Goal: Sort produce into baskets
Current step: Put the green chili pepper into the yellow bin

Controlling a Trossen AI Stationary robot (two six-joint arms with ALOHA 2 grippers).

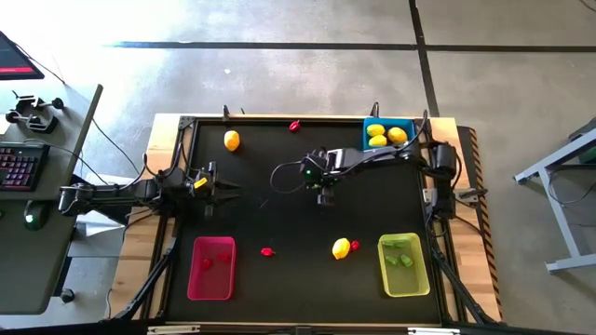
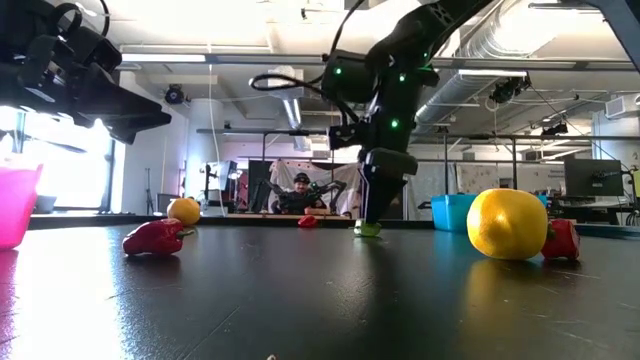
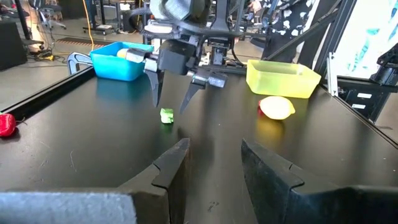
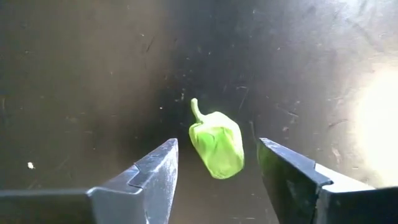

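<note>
Black table (image 1: 279, 223) | blue basket (image 1: 388, 133): lemons | right claw (image 1: 325, 198) wide over green pepper (image 4: 217, 145)

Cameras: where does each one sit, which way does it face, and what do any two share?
High view: overhead, straight down; both arms, blue basket, yellow-green basket, pink basket.
Low view: table height, level toward the room; right arm descending over the green pepper.
Left wrist view: on the left arm, facing across the table; its own left tool open.
Right wrist view: on the right arm, facing down; right tool open around the pepper, not touching.
Shared: all but the high view show that pepper.
</note>
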